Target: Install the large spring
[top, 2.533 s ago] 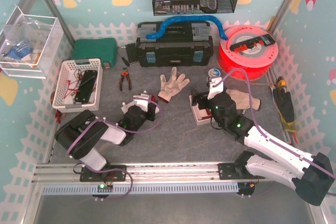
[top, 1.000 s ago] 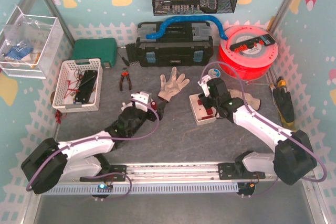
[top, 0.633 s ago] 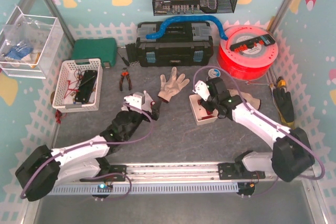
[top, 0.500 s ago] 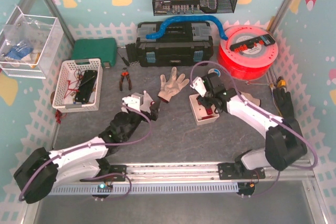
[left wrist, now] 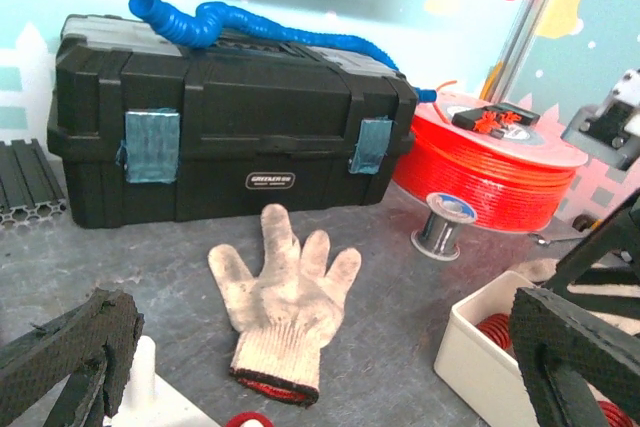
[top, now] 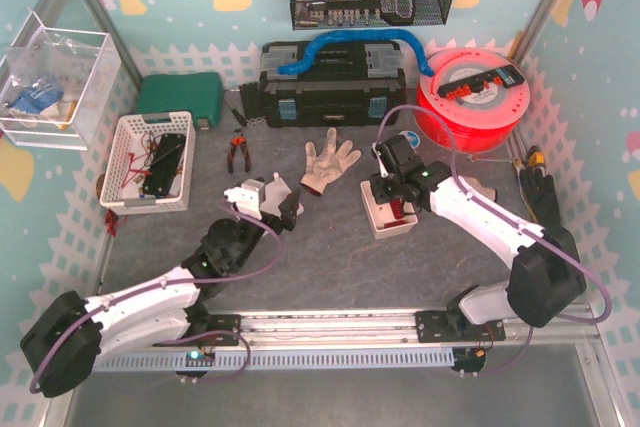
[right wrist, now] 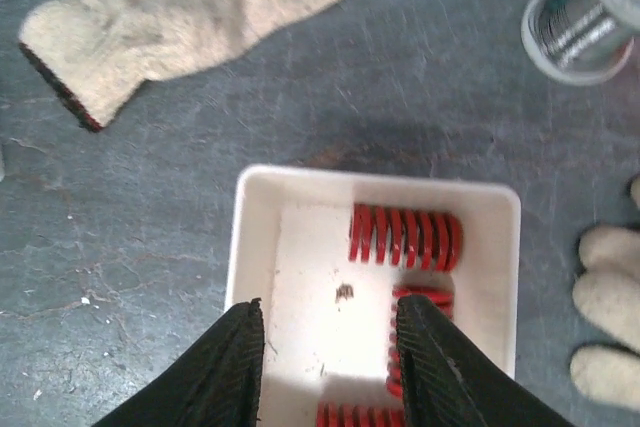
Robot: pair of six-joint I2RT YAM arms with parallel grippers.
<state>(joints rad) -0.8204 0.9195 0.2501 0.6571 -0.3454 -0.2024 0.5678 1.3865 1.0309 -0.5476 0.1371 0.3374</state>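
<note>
The right claw (right wrist: 328,325) is held partly open and empty, pointed down at a slant over the white tray (right wrist: 240,247), evidently so that a spring can be taken from above. Three red springs (right wrist: 405,236) are seen in the tray. One lies crosswise just ahead of the fingertips, one beside a finger, and one between the fingers nearer the wrist. Which is the large one cannot be told for certain. The left claw (left wrist: 325,342) is spread wide and empty. A white post (left wrist: 148,387) stands just inside one finger and is probably meant as the spring's seat.
</note>
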